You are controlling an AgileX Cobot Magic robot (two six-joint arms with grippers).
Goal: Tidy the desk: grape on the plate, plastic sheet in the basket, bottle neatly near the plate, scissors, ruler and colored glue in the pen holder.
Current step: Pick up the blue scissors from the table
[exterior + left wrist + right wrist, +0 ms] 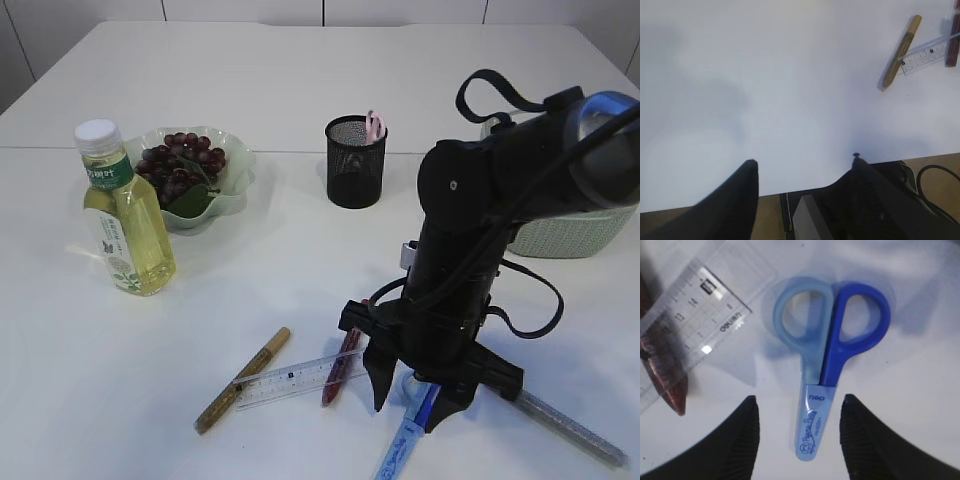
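So the plate (236, 178), a pale green wavy-edged one, already has the grapes (180, 163) sitting in it, a dark red bunch with a green leaf. The bottle (122, 210) of yellowish drink stands upright right in front of it on the left, white cap, green label, close enough that it overlaps the plate's edge from this angle. The pen holder (354, 163) is the black mesh cup near the middle of the table, and there's something pink poking out of the top; can't tell what it is. The basket (580, 232) is off to the right, light green and woven, mostly hidden behind the arm, so I can't see inside.

The scissors (826, 360) are lying flat on the table directly under the right gripper (410, 398). In the right wrist view the capped blade end sits between the two black fingers and the handle loops point away from it. The fingers are spread fairly wide on either side and not touching the scissors. They're little kids' scissors, one loop light blue, the other darker blue, with a pale blue sleeve with printing on it.

Just beside them lies the clear ruler (297, 379), crossing over a dark red glue pen (341, 366); a gold glue pen (242, 380) lies at its other end, and a silvery one (573, 430) lies off to the right.

The left gripper (805, 167) hangs over bare table near the edge, fingers apart, holding nothing.
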